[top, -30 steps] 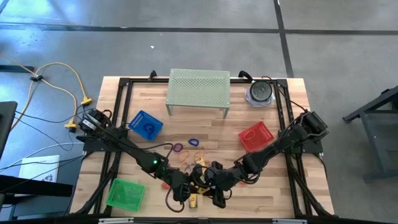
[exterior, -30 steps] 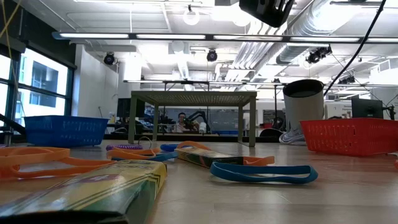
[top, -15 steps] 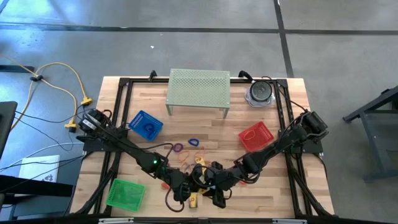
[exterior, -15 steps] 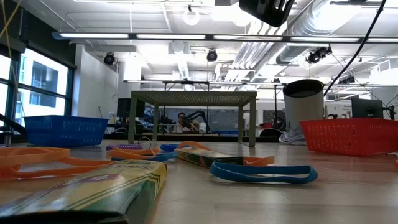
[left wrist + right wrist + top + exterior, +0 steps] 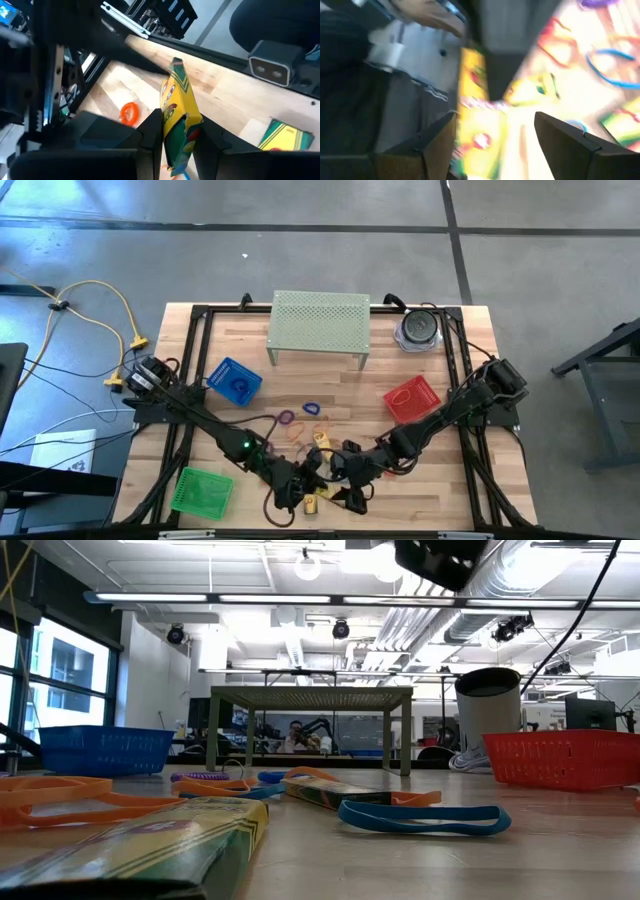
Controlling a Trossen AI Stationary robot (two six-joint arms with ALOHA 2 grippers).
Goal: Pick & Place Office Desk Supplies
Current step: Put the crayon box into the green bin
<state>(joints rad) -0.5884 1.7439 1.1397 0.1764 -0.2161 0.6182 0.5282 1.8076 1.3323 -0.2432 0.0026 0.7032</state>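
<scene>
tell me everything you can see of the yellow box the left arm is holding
The yellow box is a small, flat carton, like printed cardboard, yellow with green panels and small red and dark marks. It stands on end, tilted, lifted above the wooden table. The left pincer is shut on its lower part, one dark finger pressed against each broad face. Its upper end is free.
</scene>
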